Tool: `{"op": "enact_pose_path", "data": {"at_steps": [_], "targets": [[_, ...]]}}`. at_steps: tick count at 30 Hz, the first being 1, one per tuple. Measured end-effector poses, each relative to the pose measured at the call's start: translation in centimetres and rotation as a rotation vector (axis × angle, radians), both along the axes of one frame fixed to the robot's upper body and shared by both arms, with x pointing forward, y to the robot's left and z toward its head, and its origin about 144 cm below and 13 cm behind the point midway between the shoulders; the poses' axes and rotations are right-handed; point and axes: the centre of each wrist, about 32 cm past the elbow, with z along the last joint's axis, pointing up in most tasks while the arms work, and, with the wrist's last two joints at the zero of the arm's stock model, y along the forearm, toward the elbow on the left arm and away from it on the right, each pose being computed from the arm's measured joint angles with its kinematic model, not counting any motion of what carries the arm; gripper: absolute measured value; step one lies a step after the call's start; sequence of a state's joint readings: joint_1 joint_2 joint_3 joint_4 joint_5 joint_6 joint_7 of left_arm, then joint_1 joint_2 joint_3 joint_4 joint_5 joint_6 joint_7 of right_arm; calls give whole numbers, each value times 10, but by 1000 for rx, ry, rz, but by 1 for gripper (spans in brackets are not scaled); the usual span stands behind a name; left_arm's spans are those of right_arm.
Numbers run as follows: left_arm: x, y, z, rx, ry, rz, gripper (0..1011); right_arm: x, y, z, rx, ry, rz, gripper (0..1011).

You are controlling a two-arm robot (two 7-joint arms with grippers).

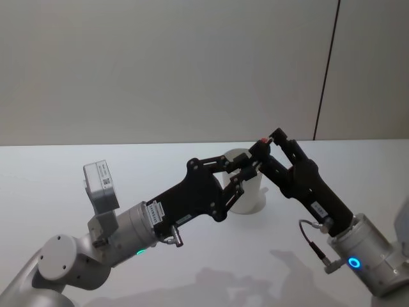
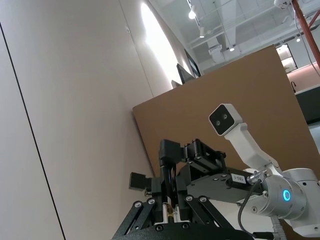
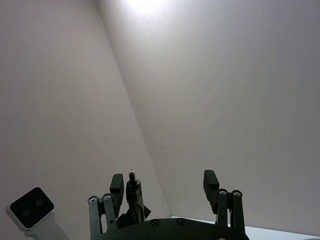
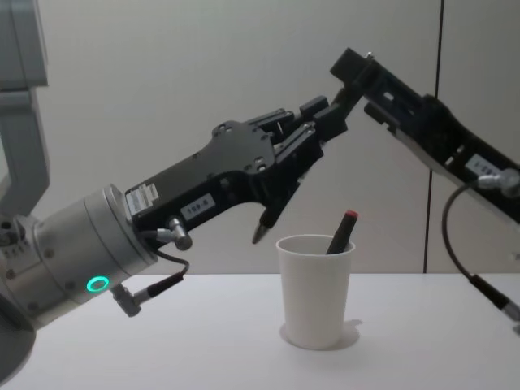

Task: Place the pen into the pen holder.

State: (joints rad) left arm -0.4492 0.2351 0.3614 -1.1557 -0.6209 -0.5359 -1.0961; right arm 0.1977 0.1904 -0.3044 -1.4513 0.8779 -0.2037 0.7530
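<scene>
Closest to the chest camera, pinched in the left claw (image 4: 318, 118): a dark pen (image 4: 264, 223), tip down, at 10 o'clock off the tapered white paper pen holder (image 4: 315, 292) on the smooth counter (image 4: 162, 333). Inside, a red-capped pen (image 4: 343, 230). From the right wrist, right claw (image 3: 164, 179) spread.

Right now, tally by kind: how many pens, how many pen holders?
Pen holder: 1
Pens: 2, a held pen in the left claw and a red-capped pen standing in the holder
Total: 3
</scene>
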Motion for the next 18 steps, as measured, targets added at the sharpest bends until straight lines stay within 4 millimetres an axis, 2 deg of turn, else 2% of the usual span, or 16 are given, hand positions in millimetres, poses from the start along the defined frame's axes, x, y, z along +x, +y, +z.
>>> {"op": "enact_pose_path", "data": {"at_steps": [18], "targets": [[0, 0, 0, 0, 0, 0, 172, 8, 10, 0, 4, 15, 49, 1001]]}}
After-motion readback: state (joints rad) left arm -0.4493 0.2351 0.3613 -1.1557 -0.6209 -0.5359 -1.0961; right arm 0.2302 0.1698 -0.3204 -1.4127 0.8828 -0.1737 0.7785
